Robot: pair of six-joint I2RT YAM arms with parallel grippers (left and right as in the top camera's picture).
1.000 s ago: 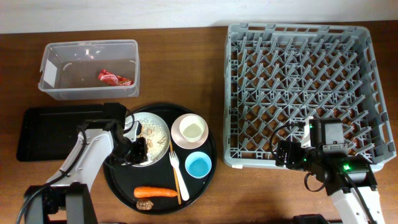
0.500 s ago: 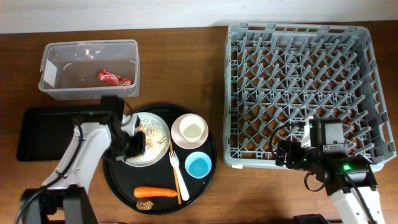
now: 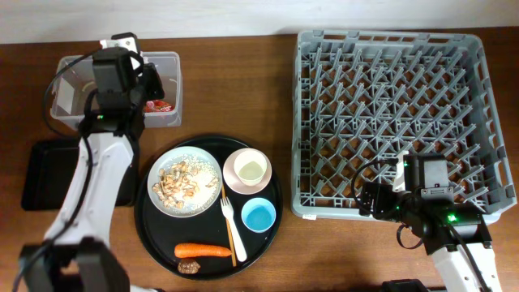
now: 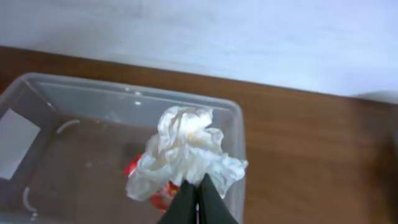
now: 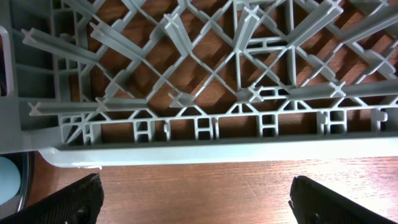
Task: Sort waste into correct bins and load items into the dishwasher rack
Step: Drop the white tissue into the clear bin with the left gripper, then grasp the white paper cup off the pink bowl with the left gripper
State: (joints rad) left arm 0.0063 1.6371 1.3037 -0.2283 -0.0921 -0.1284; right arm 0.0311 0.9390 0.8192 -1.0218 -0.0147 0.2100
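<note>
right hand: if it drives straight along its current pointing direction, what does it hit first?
Most likely the dishwasher rack: its near grey wall sits dead ahead between the open fingers of the right hand. Only bare table lies between; if the hand is angled down, it could touch that first.

The left arm [image 3: 104,162], down the left side of the overhead frame, is made of smooth white tubular links joined by black cylindrical joint housings. A thin black cable loops beside its upper end. The right arm [image 3: 430,209], at lower right, has the same white shell and a blocky black wrist with a small green light, and black cables curl alongside. The left fingers [image 4: 186,200] are dark, slim and tapered. The right fingers [image 5: 71,200] are black and grainy.
</note>
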